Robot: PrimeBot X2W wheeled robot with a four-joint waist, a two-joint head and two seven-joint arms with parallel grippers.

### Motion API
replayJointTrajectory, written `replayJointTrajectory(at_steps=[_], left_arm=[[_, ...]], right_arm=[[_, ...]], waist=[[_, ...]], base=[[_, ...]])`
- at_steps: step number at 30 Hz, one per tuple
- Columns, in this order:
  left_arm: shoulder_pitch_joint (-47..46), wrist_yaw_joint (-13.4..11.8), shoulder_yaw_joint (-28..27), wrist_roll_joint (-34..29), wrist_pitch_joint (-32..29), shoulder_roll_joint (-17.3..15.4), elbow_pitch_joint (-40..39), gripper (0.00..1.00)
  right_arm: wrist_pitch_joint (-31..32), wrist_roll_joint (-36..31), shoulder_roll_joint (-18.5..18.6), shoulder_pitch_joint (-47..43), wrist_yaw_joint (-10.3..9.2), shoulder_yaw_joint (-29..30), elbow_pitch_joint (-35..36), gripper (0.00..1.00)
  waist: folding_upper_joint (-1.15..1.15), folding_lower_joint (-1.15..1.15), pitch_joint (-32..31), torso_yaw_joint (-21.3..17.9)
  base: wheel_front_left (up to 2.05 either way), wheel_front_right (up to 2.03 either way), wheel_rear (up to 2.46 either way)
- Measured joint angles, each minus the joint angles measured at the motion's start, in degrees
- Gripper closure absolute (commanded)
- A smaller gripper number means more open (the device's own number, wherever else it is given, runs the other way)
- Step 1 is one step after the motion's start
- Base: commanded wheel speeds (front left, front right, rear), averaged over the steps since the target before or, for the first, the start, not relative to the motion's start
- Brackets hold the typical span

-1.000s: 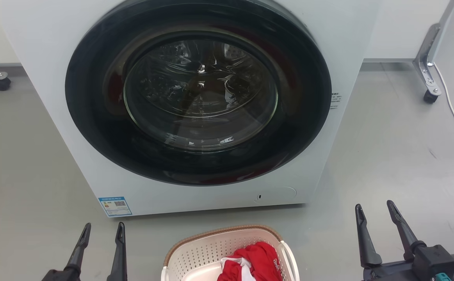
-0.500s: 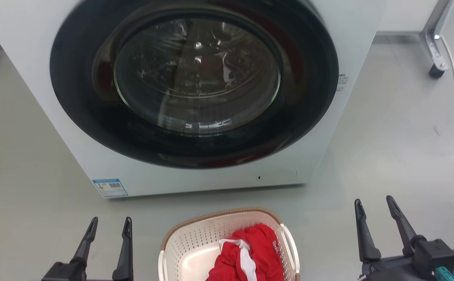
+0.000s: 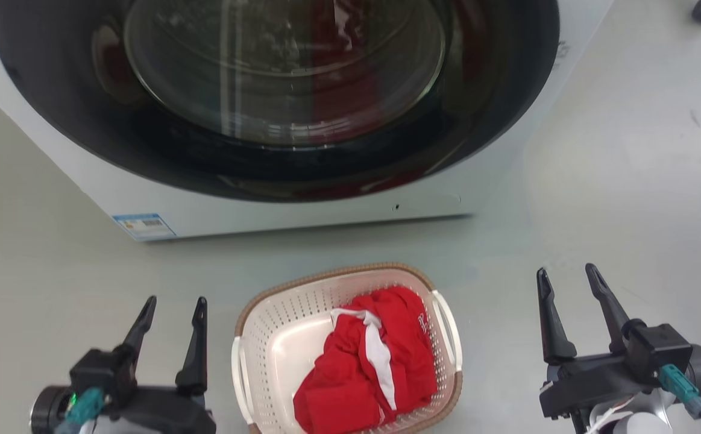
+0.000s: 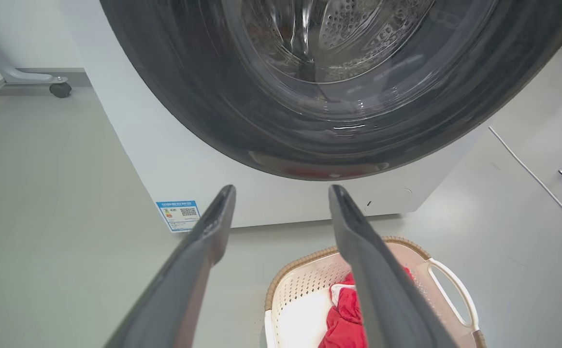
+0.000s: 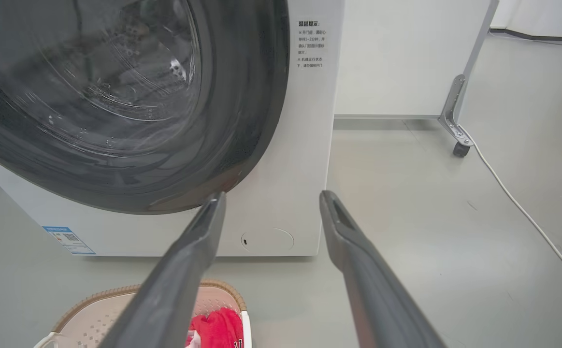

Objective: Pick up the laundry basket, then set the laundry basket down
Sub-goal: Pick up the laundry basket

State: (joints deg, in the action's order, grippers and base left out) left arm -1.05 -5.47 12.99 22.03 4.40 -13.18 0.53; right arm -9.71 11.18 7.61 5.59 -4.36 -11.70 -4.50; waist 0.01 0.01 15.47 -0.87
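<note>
I have a white front-loading washing machine (image 3: 302, 214) straight ahead in the head view. Its round dark-rimmed glass door (image 3: 284, 72) is closed, and red reflections show in the glass. It stands on a smooth grey floor (image 3: 627, 181).

The laundry basket (image 3: 266, 313) sits on that floor just in front of the washer, near the bottom centre of the head view. It lies between my two grippers and apart from both. I can see its cream perforated walls and brown woven rim, with a white loop handle (image 3: 449, 328) on each side. A crumpled red garment with a white stripe (image 3: 338, 392) fills the basket's right half.

My left gripper (image 3: 175, 300) hangs to the basket's left. Its two dark fingers are spread, with nothing between them. My right gripper (image 3: 567, 270) is well off to the basket's right, likewise spread wide and empty. Both point towards the washer.

A white cable (image 5: 517, 203) trails across the floor to the right. Near it is a metal stand leg on a black caster (image 5: 460, 150). A small blue label (image 3: 143, 225) sits at the washer's lower left corner.
</note>
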Motion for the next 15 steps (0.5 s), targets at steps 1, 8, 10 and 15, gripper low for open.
replayJointTrajectory(at_steps=[1, 8, 10, 15], left_arm=[[-0.9, 0.1, 0.0, 0.1, -0.3, 0.0, 0.6, 0.0], [-7.8, 2.0, 0.6, 2.8, -3.1, 1.4, 5.9, 0.0], [-9.5, 2.0, 0.3, 3.4, -4.1, 1.6, 7.8, 0.0], [-14.5, 3.0, 0.1, 5.2, -6.1, 2.4, 12.3, 0.0]], right_arm=[[0.1, 0.0, 0.0, 0.5, 0.01, 0.0, -0.3, 0.0], [1.1, 0.1, -0.6, 4.8, 0.34, -0.7, -3.1, 0.0], [1.3, 0.1, -1.2, 6.5, 0.34, -1.1, -3.9, 0.0], [2.1, 0.2, -1.7, 10.5, 0.82, -2.0, -6.9, 0.0]], waist=[[0.0, 0.0, 0.8, 0.0], [0.0, 0.0, 6.7, -0.1], [0.0, 0.0, 8.5, -0.1], [0.0, 0.0, 12.7, -0.1]], base=[[0.0, 0.0, 0.0], [0.0, 0.0, 0.0], [0.0, 0.0, 0.0], [0.0, 0.0, 0.0]])
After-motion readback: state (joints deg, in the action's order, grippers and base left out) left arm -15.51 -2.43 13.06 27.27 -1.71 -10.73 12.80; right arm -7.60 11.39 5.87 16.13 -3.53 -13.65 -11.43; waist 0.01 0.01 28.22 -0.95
